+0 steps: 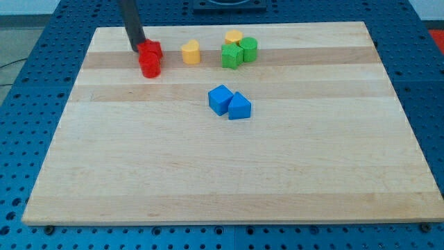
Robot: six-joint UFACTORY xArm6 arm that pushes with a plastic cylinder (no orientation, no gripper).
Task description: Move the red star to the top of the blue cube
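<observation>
Near the view's top left corner of the wooden board [229, 173], you have the dark rod coming down from the top edge, leaning slightly so that its upper part sits further to the view's left than its lower end. Your tip [138, 50] rests at the board surface, touching or just beside the upper left edge of a red block [150, 49]. You carry nothing on the rod: it has no jaws to open or close, it only presses sideways against what it meets.

You see two red blocks packed together there. The upper one by your tip looks pointed; the lower red piece [149, 66], touching it from the view's bottom, has a rounder outline, so you may take the upper one for the red star, though the shape is too small to be certain.

You find the blue cube [220, 99] well apart from the red pair, toward the view's right and lower down, near the middle of the board. A blue triangular block [239, 107] touches it on its lower right side.

Along the view's top you also have a yellow block [191, 52] just to the right of the red pair, then a cluster: a second yellow block [234, 37] at the back, a green star [232, 55] in front, and a green rounded block [248, 48] beside it.
</observation>
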